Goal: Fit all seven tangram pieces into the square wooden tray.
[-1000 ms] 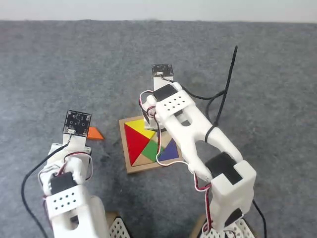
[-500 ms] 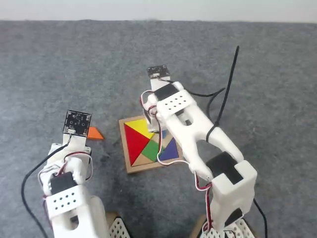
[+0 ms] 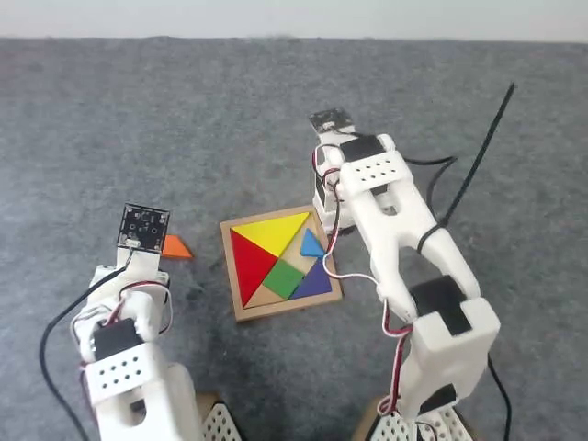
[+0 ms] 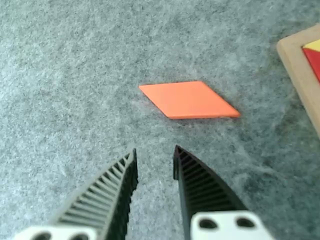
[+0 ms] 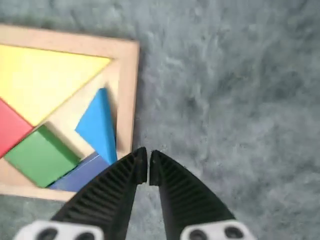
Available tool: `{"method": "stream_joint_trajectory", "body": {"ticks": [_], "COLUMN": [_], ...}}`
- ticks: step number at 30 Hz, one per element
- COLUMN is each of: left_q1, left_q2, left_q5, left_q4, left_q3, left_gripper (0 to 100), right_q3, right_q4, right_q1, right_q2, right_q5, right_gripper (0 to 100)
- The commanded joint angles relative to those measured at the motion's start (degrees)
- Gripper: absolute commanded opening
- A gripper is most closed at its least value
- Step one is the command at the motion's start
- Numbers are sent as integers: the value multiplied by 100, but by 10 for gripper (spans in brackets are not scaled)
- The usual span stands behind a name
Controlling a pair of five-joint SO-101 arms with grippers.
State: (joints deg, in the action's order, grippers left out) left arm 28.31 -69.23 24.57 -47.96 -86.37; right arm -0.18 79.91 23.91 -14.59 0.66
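The square wooden tray (image 3: 237, 303) lies mid-table and holds a yellow triangle (image 3: 274, 230), a red triangle (image 3: 248, 262), a green square (image 3: 285, 277), a small light-blue triangle (image 3: 312, 244) and a dark-blue triangle (image 3: 314, 280). An orange parallelogram (image 3: 176, 246) lies on the carpet left of the tray. In the left wrist view my left gripper (image 4: 154, 155) is open and empty, just short of the orange parallelogram (image 4: 189, 99). My right gripper (image 5: 147, 160) is shut on nothing, its tips at the tray rim (image 5: 127, 95) beside the light-blue triangle (image 5: 97, 125).
Grey carpet covers the whole table. The left arm (image 3: 124, 312) stands at the lower left and the right arm (image 3: 386, 202) stretches along the tray's right side. A tray corner (image 4: 300, 75) shows beyond the parallelogram in the left wrist view.
The right arm has swung to the right, off the tray, uncovering the light-blue triangle lying in it. The left arm and the orange parallelogram have kept still.
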Motion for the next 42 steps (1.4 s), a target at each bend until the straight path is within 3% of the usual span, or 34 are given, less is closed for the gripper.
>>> {"method": "stream_joint_trajectory", "body": {"ticks": [1,6,12,21,29,36,42], "left_q1": [-9,-9,0,0,0,-9,-9], "left_q2": [-123,-123,-123,-123,-123,-123,-123], "left_q5": [53,53,53,53,53,53,53], "left_q4": [-9,-9,-9,-9,-26,-26,-26], "left_q3": [101,101,101,101,101,101,101], "left_gripper": [119,119,119,119,119,119,119], "right_q3": [-246,281,501,695,510,1213,1204], "right_q4": [-66,-910,-971,-927,-655,-2264,-2316], "right_q1": [48,444,497,1367,769,708,716], "right_q2": [585,338,-180,-242,664,330,13], "right_q5": [-105,-123,-123,-281,-703,-730,-853], "right_gripper": [7,7,7,7,7,7,7]}}
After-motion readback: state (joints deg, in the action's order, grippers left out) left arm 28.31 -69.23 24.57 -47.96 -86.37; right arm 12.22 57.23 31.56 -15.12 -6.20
